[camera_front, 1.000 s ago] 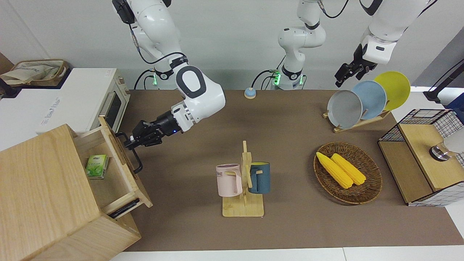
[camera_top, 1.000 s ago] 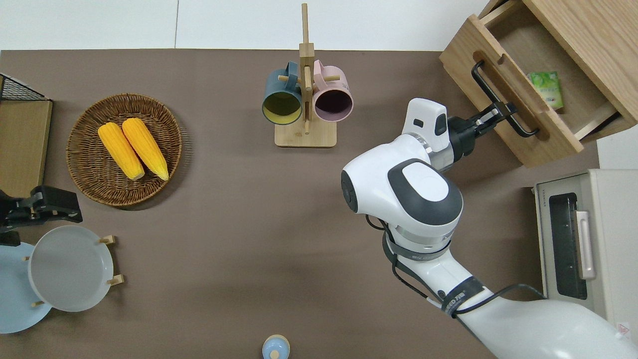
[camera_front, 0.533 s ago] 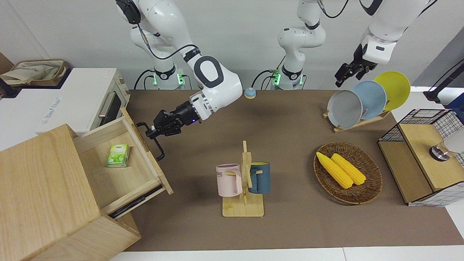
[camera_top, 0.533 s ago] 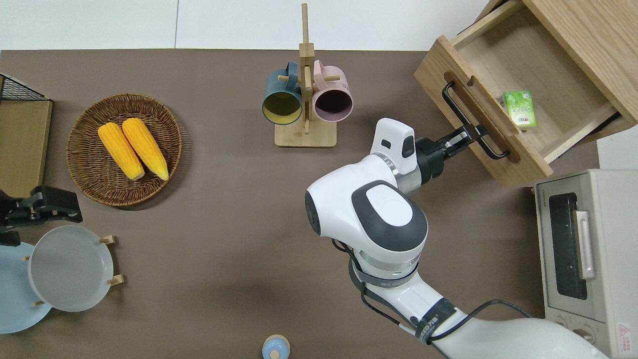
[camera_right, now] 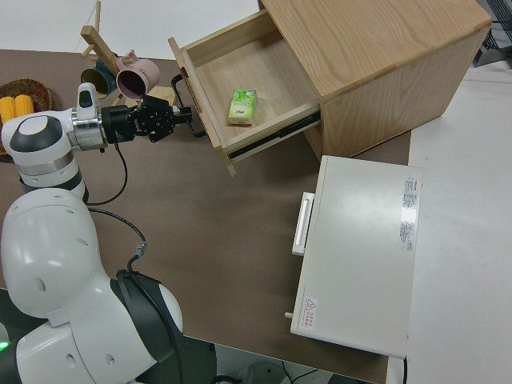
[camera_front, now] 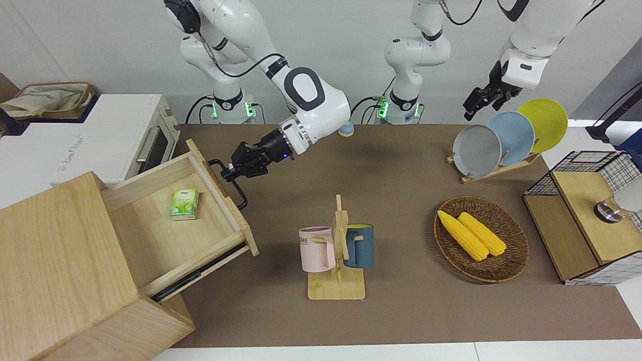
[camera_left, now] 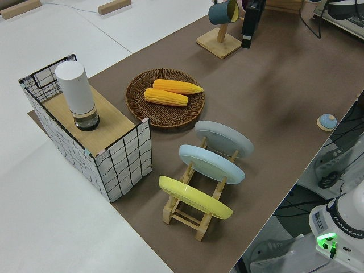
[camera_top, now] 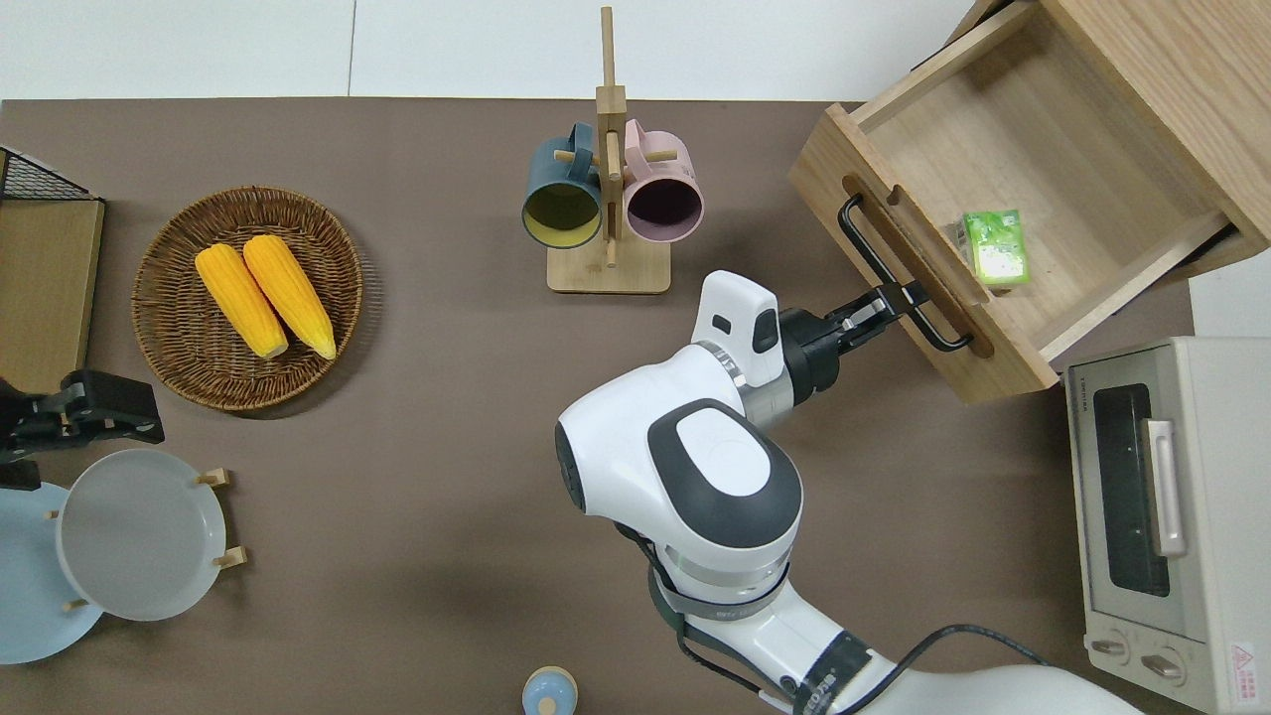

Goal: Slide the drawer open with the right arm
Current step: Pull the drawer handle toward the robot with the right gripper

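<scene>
From overhead, right gripper [camera_top: 891, 303] jaws pinch the drawer [camera_top: 1033, 189] handle [camera_top: 884, 273] — left arm parked.

Pink mug [camera_front: 317, 249]: "ME" legible. Toaster oven [camera_top: 1172, 497]: small brand text, unreadable.

A brown table [camera_front: 401, 165] holds a wooden mug stand [camera_front: 337, 281] in the middle, a basket [camera_front: 506, 265] of corn, a plate rack [camera_front: 496, 168], a wire box [camera_front: 577, 220], a big wooden cabinet [camera_front: 60, 271], a white oven [camera_front: 115, 135] and a small blue bell [camera_front: 345, 129].
</scene>
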`<state>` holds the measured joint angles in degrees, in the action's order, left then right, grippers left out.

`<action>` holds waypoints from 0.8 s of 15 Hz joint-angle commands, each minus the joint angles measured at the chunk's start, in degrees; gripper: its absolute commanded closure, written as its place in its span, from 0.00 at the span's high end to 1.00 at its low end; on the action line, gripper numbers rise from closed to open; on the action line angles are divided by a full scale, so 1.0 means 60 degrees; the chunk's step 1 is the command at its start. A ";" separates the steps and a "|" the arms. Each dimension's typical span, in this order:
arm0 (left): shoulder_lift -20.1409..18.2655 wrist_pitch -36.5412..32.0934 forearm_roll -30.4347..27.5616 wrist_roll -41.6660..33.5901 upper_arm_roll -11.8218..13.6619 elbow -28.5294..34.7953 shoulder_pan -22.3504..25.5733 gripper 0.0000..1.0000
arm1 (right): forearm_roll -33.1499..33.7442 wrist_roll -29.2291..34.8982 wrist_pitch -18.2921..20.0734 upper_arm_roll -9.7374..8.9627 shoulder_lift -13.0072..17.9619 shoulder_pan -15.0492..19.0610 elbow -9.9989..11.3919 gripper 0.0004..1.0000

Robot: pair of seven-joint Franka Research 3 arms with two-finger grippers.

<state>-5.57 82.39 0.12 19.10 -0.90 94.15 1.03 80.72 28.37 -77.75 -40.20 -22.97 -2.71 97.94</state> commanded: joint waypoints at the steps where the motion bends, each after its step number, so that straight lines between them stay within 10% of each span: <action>1: -0.0082 -0.0020 -0.0035 -0.0078 0.0048 -0.0003 -0.0040 0.99 | -0.0298 0.0135 0.0623 -0.0375 0.0004 -0.0090 -0.0239 0.00; 12: -0.0082 -0.0020 -0.0035 -0.0078 0.0033 -0.0003 -0.0040 0.99 | -0.0840 0.0223 0.1078 -0.0844 0.0004 -0.0325 -0.0239 0.00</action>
<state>-5.58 82.39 0.12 19.10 -0.90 94.15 1.03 77.61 29.20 -74.17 -44.08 -23.07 -3.65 97.53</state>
